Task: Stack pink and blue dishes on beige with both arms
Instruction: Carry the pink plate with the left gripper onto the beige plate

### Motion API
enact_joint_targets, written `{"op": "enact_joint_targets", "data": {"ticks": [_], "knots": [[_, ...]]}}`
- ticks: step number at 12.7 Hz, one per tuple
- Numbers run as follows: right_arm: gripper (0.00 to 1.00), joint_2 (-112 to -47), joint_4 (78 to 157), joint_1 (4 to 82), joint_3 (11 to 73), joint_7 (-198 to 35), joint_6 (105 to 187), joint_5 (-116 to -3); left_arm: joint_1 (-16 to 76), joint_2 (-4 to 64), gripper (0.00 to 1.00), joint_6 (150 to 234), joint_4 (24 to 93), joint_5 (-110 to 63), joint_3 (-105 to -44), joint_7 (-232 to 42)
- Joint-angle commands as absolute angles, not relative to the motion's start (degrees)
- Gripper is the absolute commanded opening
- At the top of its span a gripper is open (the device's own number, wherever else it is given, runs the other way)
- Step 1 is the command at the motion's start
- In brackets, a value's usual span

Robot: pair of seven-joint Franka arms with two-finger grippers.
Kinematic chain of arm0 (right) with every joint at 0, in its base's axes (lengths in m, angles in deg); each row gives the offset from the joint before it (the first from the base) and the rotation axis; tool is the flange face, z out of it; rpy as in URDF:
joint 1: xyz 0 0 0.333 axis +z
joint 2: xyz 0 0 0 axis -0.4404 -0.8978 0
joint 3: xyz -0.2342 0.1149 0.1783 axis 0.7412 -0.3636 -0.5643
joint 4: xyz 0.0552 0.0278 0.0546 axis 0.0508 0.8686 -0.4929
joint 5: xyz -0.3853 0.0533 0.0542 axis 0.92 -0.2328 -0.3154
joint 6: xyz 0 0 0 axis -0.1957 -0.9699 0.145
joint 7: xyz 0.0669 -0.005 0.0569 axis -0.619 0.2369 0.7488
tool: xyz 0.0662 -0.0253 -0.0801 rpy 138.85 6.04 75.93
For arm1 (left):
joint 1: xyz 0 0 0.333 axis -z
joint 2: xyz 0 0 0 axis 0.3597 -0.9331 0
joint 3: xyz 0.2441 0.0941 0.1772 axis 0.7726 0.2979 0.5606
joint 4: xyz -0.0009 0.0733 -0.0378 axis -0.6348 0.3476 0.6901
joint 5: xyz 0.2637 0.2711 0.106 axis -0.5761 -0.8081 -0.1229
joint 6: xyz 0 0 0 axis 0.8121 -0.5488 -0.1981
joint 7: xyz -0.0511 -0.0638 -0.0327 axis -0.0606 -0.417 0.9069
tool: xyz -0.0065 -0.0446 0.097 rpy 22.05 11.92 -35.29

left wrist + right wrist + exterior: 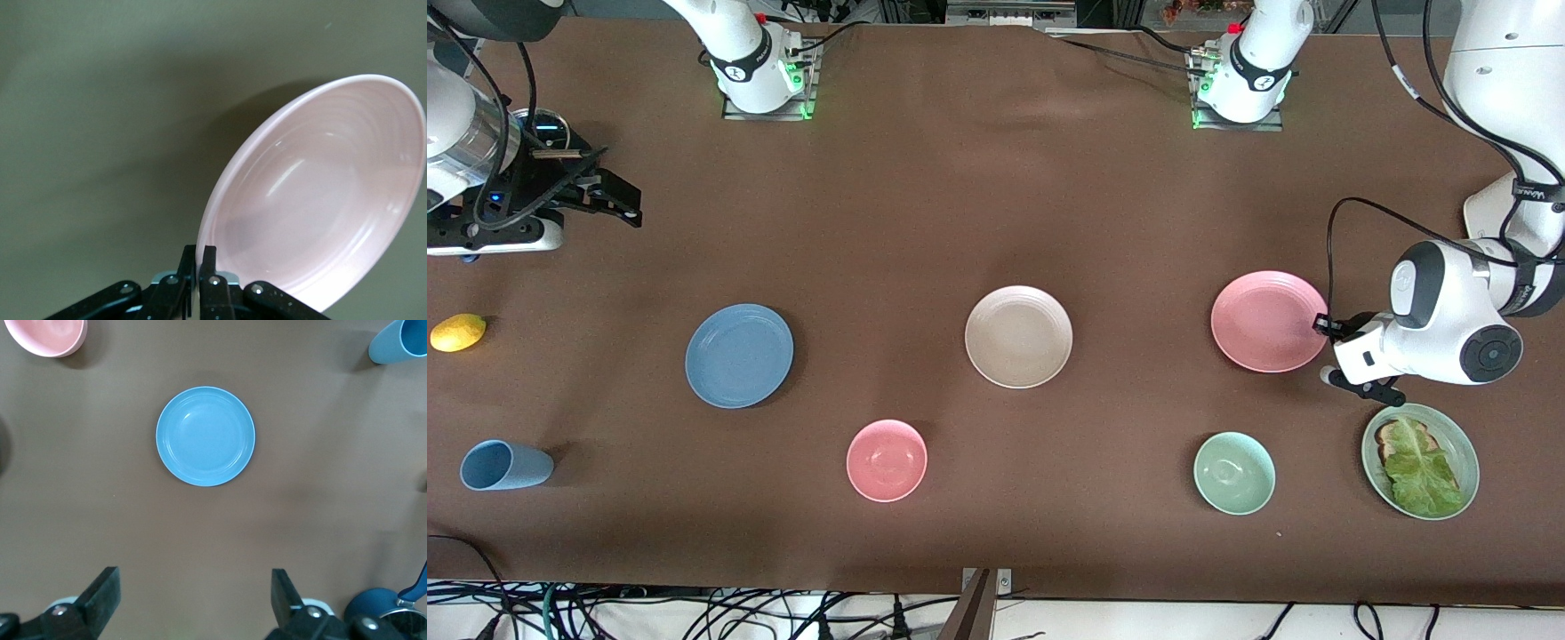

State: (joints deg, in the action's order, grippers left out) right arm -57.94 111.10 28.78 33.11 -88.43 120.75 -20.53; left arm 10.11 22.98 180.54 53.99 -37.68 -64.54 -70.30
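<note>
The salmon pink plate point(1267, 320) lies toward the left arm's end of the table. My left gripper point(1321, 325) is shut on its rim, and in the left wrist view the fingertips point(208, 252) pinch the edge of the pink plate point(320, 193). At the table's middle rests the beige plate point(1018, 336). The dusty blue plate point(738, 356) lies toward the right arm's end. My right gripper point(618, 200) hangs open and empty over the table at that end. Through its wide-apart fingers, the right gripper point(193, 580) looks down on the blue plate point(205, 435).
Nearer the front camera stand a pink bowl point(887, 460), a pale green bowl point(1233, 473), a green plate with lettuce point(1420, 460) just beside the left wrist, and an upright blue cup point(505, 465). A lemon point(458, 332) lies at the right arm's end.
</note>
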Motion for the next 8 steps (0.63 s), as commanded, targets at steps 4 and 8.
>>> {"op": "enact_joint_targets", "data": {"ticks": [4, 8], "knots": [[1.00, -57.93, 110.41, 29.03, 33.06, -88.17, 121.21, -19.52, 10.54, 23.38, 0.00, 175.80, 48.48, -31.42, -70.32, -78.82], [1.00, -57.85, 110.41, 28.85, 32.97, -88.88, 121.21, -20.56, 13.43, 22.51, 0.00, 175.71, 45.32, -25.54, -75.78, -91.47]]}}
